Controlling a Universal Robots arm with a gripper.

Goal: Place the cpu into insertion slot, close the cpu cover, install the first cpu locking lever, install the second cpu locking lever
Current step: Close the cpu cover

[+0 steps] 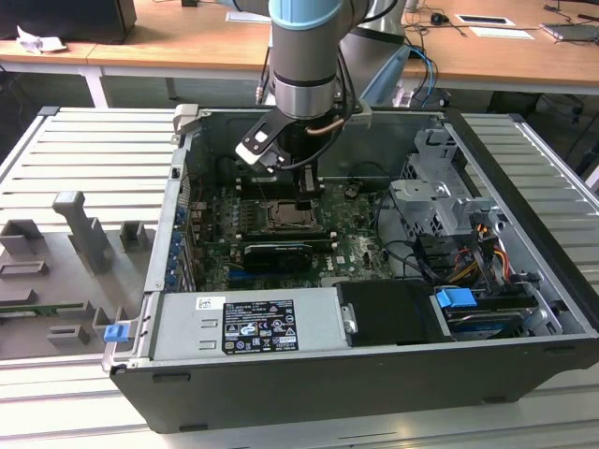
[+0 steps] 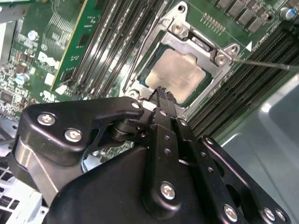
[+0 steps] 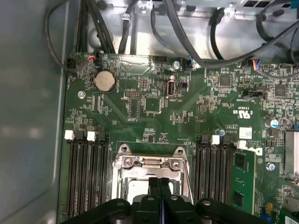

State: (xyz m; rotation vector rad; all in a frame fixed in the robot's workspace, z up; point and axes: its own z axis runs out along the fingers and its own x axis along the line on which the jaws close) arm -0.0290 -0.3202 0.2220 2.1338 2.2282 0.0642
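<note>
At 9 o'clock in the exterior view, on the exterior view's left, you find one matt grey moulded fixture (image 1: 80,238) on the ribbed metal table (image 1: 94,159). The open black steel computer case (image 1: 374,388) takes the centre. One green circuit board (image 1: 354,234) lies flat on its floor.

Near the middle of that board sits the insertion slot (image 1: 273,217), a square socket with a black rim. The cpu (image 2: 176,74), a small flat square chip with a dull, pale silver-grey metal top, lies seated in it. Its top face is up and its edges run parallel to the rim; being square, it has no long axis. The cpu cover (image 2: 150,55), one thin silvery metal frame with a square cut-out, lies flat around the chip. In the second wrist view, one lever rod (image 2: 266,64) of thin bright steel runs away from a socket corner. In the first wrist view, you count two banks of long black memory slots (image 3: 88,177), one on each side of the socket. You also see one round silver coin cell (image 3: 105,81).

The black gripper (image 1: 304,185) hangs from the grey-and-blue arm (image 1: 301,56) at 12 o'clock of the socket, just above it. In the first wrist view its two fingers (image 3: 153,186) are pressed together and hold nothing. Their tips lie over the cover's edge; you cannot tell whether they touch it.

At 3 o'clock, the exterior view's right, stands one grey perforated drive cage (image 1: 435,192).
</note>
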